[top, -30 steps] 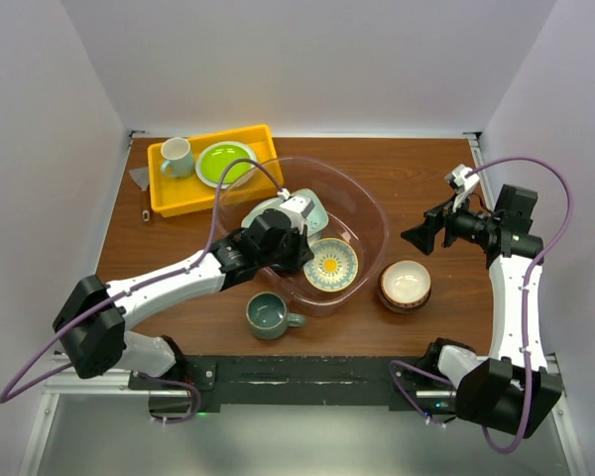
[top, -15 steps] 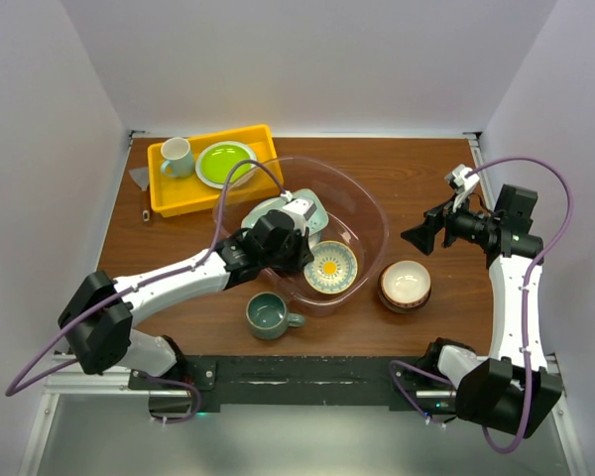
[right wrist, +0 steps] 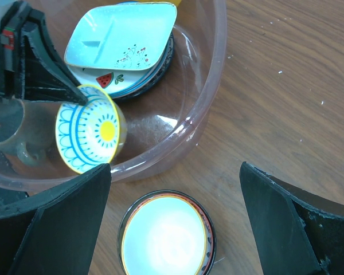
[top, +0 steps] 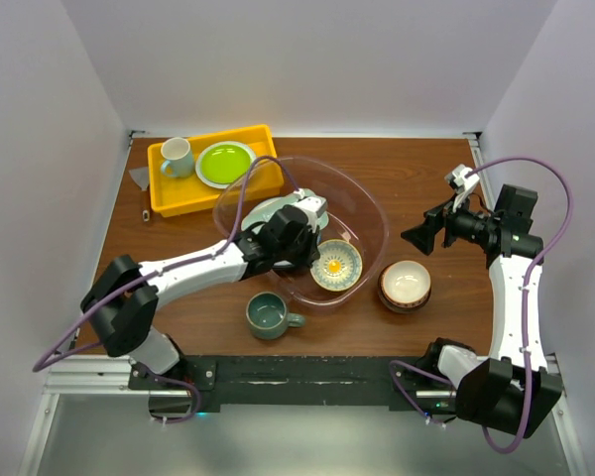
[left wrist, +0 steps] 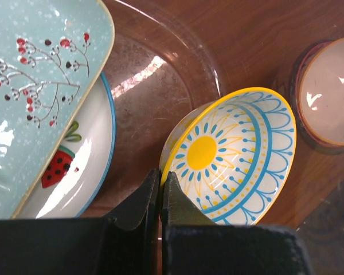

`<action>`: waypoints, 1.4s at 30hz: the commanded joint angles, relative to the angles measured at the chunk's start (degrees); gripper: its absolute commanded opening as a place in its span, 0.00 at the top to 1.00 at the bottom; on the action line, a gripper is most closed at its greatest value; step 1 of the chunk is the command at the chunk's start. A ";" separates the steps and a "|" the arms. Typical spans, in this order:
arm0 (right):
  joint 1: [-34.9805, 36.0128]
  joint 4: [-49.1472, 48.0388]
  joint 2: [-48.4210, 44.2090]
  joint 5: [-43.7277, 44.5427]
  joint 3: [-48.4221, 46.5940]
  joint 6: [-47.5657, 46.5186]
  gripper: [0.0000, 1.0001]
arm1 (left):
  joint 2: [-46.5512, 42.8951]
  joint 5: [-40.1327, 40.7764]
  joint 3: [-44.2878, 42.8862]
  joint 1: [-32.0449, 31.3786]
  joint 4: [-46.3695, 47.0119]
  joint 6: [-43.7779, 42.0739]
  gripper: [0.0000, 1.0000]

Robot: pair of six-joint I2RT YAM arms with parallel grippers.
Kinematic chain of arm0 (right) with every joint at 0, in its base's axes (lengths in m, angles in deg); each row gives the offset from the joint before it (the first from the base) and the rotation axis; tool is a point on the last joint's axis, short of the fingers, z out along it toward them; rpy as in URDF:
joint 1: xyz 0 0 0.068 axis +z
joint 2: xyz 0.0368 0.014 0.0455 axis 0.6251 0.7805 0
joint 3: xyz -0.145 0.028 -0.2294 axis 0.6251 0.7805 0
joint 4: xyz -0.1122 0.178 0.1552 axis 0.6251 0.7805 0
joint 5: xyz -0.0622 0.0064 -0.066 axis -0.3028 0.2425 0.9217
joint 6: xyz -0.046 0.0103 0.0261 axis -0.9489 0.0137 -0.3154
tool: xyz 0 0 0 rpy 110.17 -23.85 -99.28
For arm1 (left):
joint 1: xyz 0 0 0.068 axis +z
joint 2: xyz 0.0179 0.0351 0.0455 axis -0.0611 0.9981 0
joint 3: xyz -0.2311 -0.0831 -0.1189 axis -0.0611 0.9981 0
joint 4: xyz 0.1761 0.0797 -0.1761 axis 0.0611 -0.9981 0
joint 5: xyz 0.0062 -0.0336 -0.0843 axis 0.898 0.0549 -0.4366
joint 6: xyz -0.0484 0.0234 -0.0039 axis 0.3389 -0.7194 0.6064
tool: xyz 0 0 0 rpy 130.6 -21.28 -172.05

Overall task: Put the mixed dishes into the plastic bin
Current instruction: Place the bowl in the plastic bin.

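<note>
Patterned bowl (left wrist: 229, 154), yellow sun and blue rays inside, is in the plastic bin (top: 378, 213), at its near right part, tipped so its inside faces up and to the right. The left gripper (left wrist: 160, 175) has it by the left rim, fingers (left wrist: 175, 197) pressed almost together with only that thin rim between them. I can't tell whether the bowl's foot touches the bin floor. Just left of it in the bin, the pale-green divided tray (left wrist: 40, 86) with red berry sprigs lies on a white plate (left wrist: 74, 166) with a blue edge and a watermelon-slice mark. Outside the bin, on the desk (top: 426, 169), the reddish-brown bowl (top: 406, 285) sits upright just right of the bin wall, and the grey-green mug (top: 270, 314) stands near the bin's near-left side, handle pointing right. Over on the right, the right gripper (top: 421, 236) hangs above the desk, spread wide, holding nothing, with its wrist camera looking down on the reddish-brown bowl. At the far left is a yellow tray (top: 169, 193) carrying a lime-green plate (top: 225, 163) and a pale mug (top: 178, 156).
</note>
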State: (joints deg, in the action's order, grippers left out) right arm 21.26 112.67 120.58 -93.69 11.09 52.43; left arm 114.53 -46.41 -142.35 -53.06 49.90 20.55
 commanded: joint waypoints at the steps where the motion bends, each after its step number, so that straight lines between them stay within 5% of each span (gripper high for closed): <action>1: -0.32 -1.37 -1.01 -1.26 0.15 -0.06 0.02 | 3.72 1.60 -7.46 0.25 2.61 -2.70 1.00; 14: -0.32 -1.02 -1.01 -1.35 -0.03 -0.33 0.02 | 17.08 2.04 -19.69 0.87 -2.14 -7.01 1.00; 21: -0.32 -0.67 -1.36 -1.44 -0.11 -0.59 0.02 | 20.33 -0.06 -21.72 2.54 -2.49 -7.63 0.80; 25: -0.32 -0.58 -1.54 -1.35 -0.20 -0.68 0.02 | 20.25 -0.51 -21.80 3.07 -2.84 -7.89 0.60; 36: -0.41 -0.40 -1.71 -1.26 -0.29 -0.85 0.02 | 11.12 1.42 -20.75 3.68 -5.57 -9.56 0.18; 42: -0.41 -0.32 -1.80 -1.18 -0.20 -0.94 0.02 | 3.65 3.36 -18.38 4.03 -5.74 -10.44 0.09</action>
State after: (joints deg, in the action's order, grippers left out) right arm 21.26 112.73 119.91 -93.69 11.09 52.16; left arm 124.67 -45.38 -161.74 -49.72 43.03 12.02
